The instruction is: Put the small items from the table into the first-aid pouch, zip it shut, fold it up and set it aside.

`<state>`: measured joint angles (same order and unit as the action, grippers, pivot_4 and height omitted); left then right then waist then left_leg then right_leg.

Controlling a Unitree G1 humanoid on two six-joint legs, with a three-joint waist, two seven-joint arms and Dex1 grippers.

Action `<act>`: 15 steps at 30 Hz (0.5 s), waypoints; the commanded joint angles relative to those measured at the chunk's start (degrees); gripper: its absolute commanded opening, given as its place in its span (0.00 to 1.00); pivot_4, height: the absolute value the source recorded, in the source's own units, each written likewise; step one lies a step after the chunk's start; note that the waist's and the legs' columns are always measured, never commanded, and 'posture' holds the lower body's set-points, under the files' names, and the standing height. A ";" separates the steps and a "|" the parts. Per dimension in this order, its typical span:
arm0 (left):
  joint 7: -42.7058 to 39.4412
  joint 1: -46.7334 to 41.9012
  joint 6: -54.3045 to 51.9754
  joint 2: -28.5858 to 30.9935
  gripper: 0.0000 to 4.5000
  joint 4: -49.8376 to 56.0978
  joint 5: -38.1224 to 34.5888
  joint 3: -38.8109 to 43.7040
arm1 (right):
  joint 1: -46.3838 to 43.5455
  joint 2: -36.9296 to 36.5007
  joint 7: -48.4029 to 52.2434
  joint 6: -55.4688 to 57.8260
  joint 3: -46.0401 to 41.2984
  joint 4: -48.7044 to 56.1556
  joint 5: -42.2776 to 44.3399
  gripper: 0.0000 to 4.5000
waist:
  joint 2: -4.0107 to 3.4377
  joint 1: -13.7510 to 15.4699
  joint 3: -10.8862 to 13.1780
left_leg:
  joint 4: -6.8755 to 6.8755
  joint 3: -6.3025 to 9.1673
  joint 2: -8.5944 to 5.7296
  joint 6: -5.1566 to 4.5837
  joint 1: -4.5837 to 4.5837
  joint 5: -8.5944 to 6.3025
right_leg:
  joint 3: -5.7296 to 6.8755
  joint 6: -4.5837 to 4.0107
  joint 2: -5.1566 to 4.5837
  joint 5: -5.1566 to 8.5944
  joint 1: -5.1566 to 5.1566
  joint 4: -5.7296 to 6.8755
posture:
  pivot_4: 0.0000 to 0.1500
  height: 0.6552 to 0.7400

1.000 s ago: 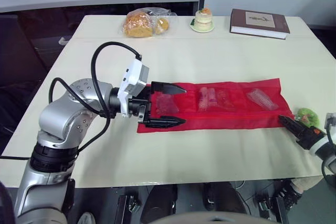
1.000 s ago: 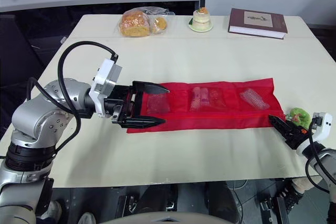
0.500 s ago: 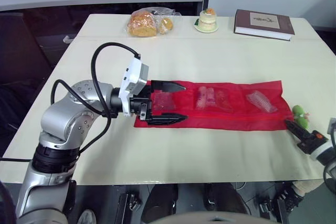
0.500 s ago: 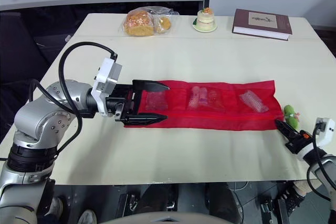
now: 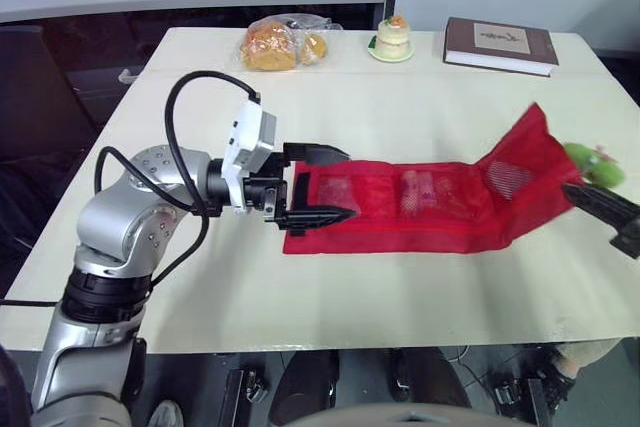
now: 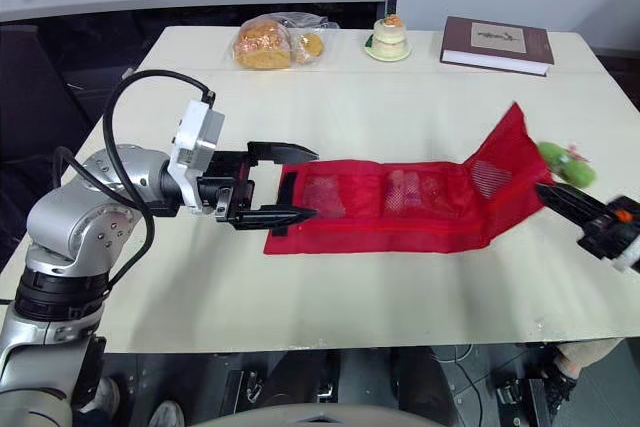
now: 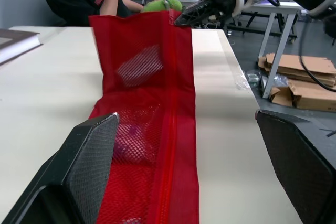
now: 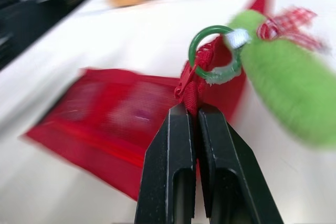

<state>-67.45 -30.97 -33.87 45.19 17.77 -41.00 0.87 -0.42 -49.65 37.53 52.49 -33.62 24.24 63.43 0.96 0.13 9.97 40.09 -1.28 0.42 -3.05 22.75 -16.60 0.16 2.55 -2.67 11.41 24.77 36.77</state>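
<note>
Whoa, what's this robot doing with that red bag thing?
It is handling a long red mesh pouch on the cream table. The right gripper is shut on one end of the pouch, just below a green ring with a green plush charm, and holds that end up off the table. The left gripper is open, its fingers on either side of the other end, which lies flat. Through the mesh, small items show inside.
</note>
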 commanded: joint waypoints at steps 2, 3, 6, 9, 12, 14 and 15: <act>-1.01 -2.28 1.66 1.73 1.00 -0.80 0.70 2.73 | -10.82 -1.04 -3.31 4.74 14.04 4.90 0.65 0.00 | 0.00 -0.04 0.04 | 0.00 0.04 -0.01 0.00 0.04 0.00 | 0.02 -0.04 -0.01 -0.02 0.01 -0.01 | 1.00 0.87; -1.28 -2.33 1.61 2.10 1.00 -0.87 0.64 2.94 | -13.43 -1.10 -3.54 6.05 18.43 5.82 -0.64 0.00 | 0.02 -0.08 0.06 | 0.00 0.05 0.00 0.00 0.06 0.00 | 0.03 -0.07 -0.01 -0.03 0.02 -0.01 | 1.00 0.87; -1.52 -2.21 1.71 2.48 1.00 -0.82 0.73 2.94 | -19.79 -1.86 -3.85 5.72 33.71 6.33 -12.43 0.00 | 0.02 -0.12 0.08 | 0.00 0.04 -0.01 0.00 0.13 0.00 | 0.02 -0.13 -0.04 -0.10 0.07 -0.04 | 1.00 0.87; -0.85 -1.34 1.27 2.26 1.00 0.51 0.38 2.90 | -23.25 -1.66 -4.15 0.93 45.07 3.61 -25.15 0.00 | 0.03 0.12 0.08 | 0.00 0.05 -0.04 0.01 0.17 0.00 | 0.06 -0.15 -0.09 -0.07 0.08 -0.07 | 1.00 0.87; -0.22 0.20 0.21 2.45 1.00 2.53 -0.52 3.08 | -23.64 2.08 -4.27 -1.72 46.87 2.88 -27.91 0.19 | 0.04 0.29 0.09 | 0.01 0.02 -0.07 0.01 0.17 0.01 | 0.02 -0.14 -0.11 -0.07 0.08 -0.08 | 1.00 0.87; 0.68 1.06 -0.55 2.42 1.00 3.08 -1.30 3.98 | -22.10 3.51 -3.54 -2.43 44.65 4.21 -26.79 0.33 | 0.05 0.33 0.09 | 0.02 0.02 -0.06 0.01 0.18 0.01 | 0.02 -0.14 -0.10 -0.08 0.09 -0.08 | 1.00 0.87; 1.09 1.30 -0.90 2.33 1.00 3.22 -1.62 4.35 | -21.36 3.69 -2.85 -2.60 43.60 4.80 -26.47 0.42 | 0.05 0.50 0.10 | 0.02 0.02 -0.04 0.01 0.17 0.01 | 0.03 -0.07 -0.09 -0.12 0.09 -0.05 | 1.00 0.87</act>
<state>-67.09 -29.58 -34.54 47.07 19.18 -40.90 2.72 -22.30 -45.64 33.72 51.13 13.34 26.69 36.53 1.01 0.63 10.06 40.11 -1.23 0.38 -3.03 22.91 -16.59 0.21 2.59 -2.76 11.22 24.87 36.75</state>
